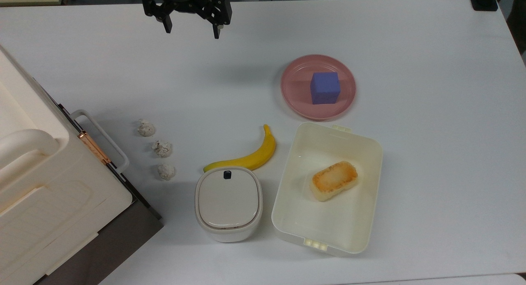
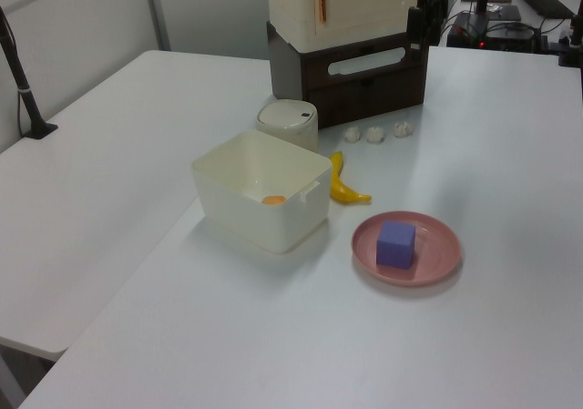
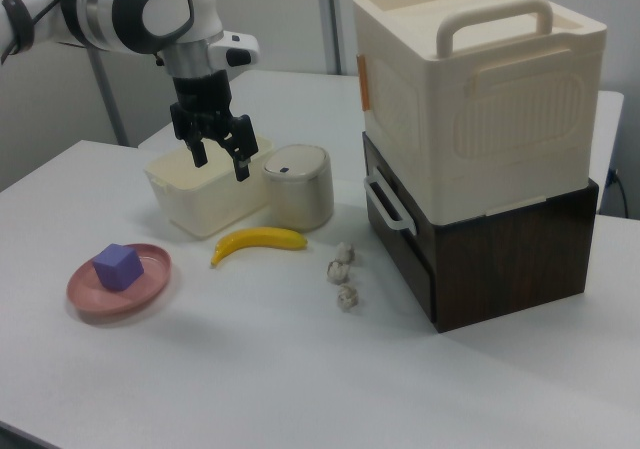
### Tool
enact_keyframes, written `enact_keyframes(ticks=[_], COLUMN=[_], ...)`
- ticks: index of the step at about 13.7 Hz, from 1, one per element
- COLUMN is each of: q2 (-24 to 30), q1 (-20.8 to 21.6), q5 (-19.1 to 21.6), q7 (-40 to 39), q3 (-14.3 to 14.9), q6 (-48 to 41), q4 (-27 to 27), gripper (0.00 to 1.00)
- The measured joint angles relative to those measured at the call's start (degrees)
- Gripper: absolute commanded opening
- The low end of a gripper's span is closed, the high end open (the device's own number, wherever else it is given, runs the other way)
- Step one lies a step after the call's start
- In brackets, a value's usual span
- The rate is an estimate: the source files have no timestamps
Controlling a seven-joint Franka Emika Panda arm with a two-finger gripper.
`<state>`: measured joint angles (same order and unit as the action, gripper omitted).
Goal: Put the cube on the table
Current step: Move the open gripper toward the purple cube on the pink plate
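Observation:
A small blue-purple cube rests on a round pink plate on the white table. My gripper hangs open and empty above the table. In the top view it is near the top edge, well to the left of the plate. In the right view it hovers in front of the cream container, up and right of the cube.
A cream open container holds a toasted bread piece just below the plate in the top view. A banana, a small lidded bin and three white crumpled lumps lie left of it. A large cream box on a dark drawer unit fills the top view's left.

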<state>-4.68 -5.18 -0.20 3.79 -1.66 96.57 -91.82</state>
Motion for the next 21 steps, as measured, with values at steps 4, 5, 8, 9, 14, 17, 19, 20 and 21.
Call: enact_keyframes(ticks=[4, 5, 8, 9, 14, 17, 19, 20, 21], q2=[0.01, 0.01, 0.01, 0.01, -0.51, -2.84, -3.75, -3.76, -3.79], q1=[0.0, 0.0, 0.0, 0.0, 2.55, 7.34, 10.62, 12.2, 14.15], q5=[-0.01, -0.01, -0.01, -0.01, -0.01, -0.01, 0.0, 0.01, 0.19], q7=[-0.01, -0.01, -0.01, -0.01, -0.14, 0.0, 0.02, 0.03, 0.24], q3=[0.0, 0.0, 0.0, 0.0, -0.16, 0.79, 1.02, 1.04, 1.01], q6=[-0.01, -0.19, -0.5, -0.51, -0.61, -0.6, -0.36, 0.62, 3.16], q4=[-0.01, -0.01, -0.01, -0.01, -1.57, -2.51, -2.74, -3.22, -4.49], gripper=[1.0, 1.0, 1.0, 1.0, 1.0, 1.0, 1.0, 1.0, 1.0])
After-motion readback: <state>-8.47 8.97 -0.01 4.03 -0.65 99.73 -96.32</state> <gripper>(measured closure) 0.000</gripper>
